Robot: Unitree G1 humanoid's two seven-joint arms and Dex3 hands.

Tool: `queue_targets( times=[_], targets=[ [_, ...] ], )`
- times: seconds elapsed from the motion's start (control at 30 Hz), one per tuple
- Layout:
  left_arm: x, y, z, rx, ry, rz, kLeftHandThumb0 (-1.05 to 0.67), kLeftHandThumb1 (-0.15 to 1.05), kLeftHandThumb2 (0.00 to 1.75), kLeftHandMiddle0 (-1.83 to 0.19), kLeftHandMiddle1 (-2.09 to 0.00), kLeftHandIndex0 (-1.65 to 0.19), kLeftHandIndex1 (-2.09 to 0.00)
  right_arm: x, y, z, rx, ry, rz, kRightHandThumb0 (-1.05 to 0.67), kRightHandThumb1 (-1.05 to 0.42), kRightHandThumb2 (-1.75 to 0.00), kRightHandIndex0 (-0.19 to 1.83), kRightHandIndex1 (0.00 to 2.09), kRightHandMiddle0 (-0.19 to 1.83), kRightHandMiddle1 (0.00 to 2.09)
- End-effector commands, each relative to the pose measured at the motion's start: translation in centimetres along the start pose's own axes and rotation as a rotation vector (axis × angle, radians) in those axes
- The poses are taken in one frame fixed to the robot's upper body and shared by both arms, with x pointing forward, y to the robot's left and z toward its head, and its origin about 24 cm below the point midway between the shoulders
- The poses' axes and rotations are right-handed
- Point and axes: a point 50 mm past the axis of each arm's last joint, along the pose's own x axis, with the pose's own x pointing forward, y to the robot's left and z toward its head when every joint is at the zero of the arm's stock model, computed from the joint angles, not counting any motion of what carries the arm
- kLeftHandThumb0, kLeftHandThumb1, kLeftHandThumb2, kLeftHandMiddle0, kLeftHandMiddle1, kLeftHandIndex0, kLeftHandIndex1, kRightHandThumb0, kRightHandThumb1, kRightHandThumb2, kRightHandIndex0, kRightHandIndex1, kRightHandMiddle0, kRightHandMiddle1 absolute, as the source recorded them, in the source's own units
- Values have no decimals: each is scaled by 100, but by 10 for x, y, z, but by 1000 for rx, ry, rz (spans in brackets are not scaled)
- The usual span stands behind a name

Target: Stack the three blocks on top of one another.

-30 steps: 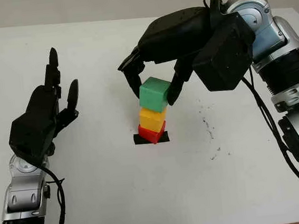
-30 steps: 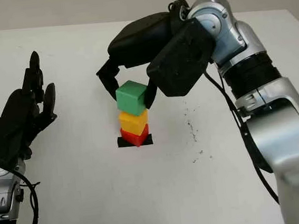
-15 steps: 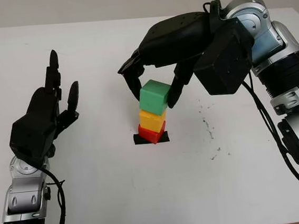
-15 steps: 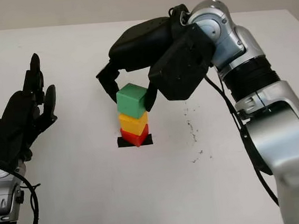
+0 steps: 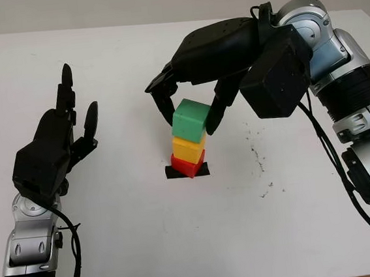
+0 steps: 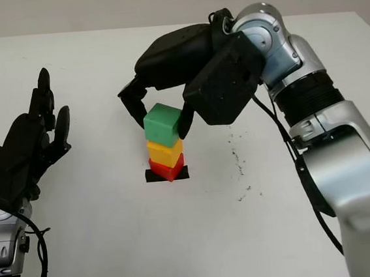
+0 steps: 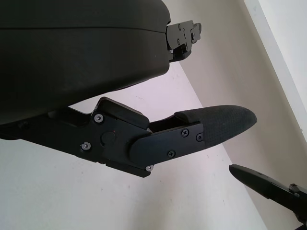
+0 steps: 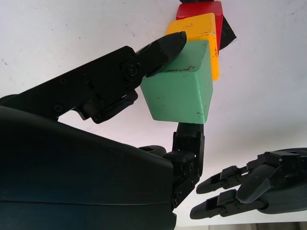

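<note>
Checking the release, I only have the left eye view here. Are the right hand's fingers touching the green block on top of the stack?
Observer: Yes. In the right wrist view one of the fingers presses the green block at its upper edge, and another touches the opposite side.
Operator: Is green sitting square on yellow?
Observer: Not quite. In that wrist view the green block is turned a little against the yellow block, with the red block under both.
Operator: Left hand anywhere close?
Observer: No. The left hand is open, raised over the table well off to the side of the stack; the right wrist view shows it with bare table between it and the blocks.
</note>
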Motion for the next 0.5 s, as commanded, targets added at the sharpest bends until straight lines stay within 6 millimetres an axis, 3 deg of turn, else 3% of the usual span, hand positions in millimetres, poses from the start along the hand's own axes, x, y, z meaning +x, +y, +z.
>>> queue_targets(
  times=[0.0,0.33,0.47],
  targets=[
    [-1,-1,3,0,-17,0,-85,105,70,19,0,19,0,0,2,0,15,-4,-5,-48,-93,-5,31,4,36,141],
    [-1,-2,3,9,-16,2,-87,105,70,19,0,19,0,-2,1,-2,60,19,-1,-55,-91,-5,28,4,20,127],
    [-1,-1,3,8,-12,-2,-86,105,70,19,0,19,0,-4,0,-1,60,38,35,-62,-88,-5,17,2,4,101]
  ],
)
